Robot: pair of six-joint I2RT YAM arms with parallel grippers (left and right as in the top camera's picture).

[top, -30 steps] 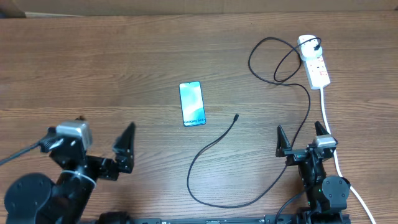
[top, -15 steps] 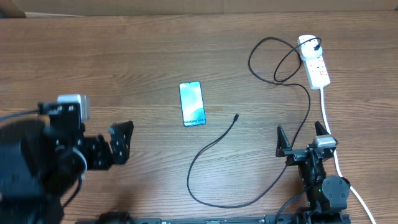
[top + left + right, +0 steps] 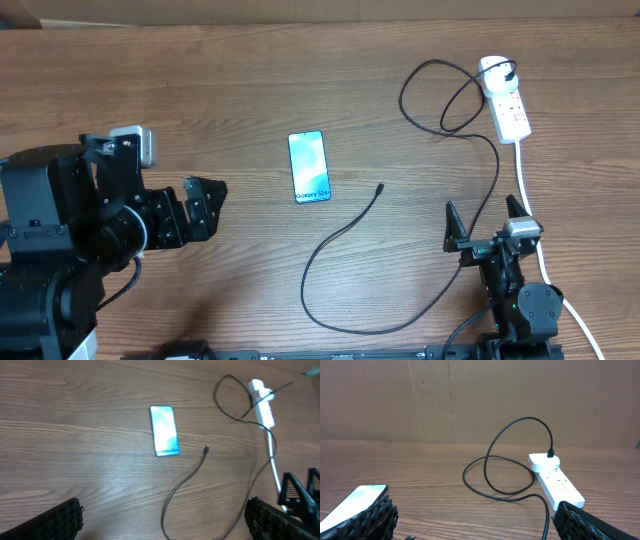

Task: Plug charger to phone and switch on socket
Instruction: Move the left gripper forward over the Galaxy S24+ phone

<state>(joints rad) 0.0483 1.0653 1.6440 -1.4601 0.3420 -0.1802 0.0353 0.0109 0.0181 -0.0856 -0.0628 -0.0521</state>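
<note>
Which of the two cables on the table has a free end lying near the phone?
The thin black charger: its connector tip lies loose just right of the phone. The thick white lead stays far right, by the socket.

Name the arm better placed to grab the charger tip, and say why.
Probably right. The right gripper, open, sits nearer the charger tip; the left gripper, also open, is farther away, past the phone.

light: bright, even | shadows: faint | glare: pale sheen on table (image 3: 120,485) | focus: left wrist soft
</note>
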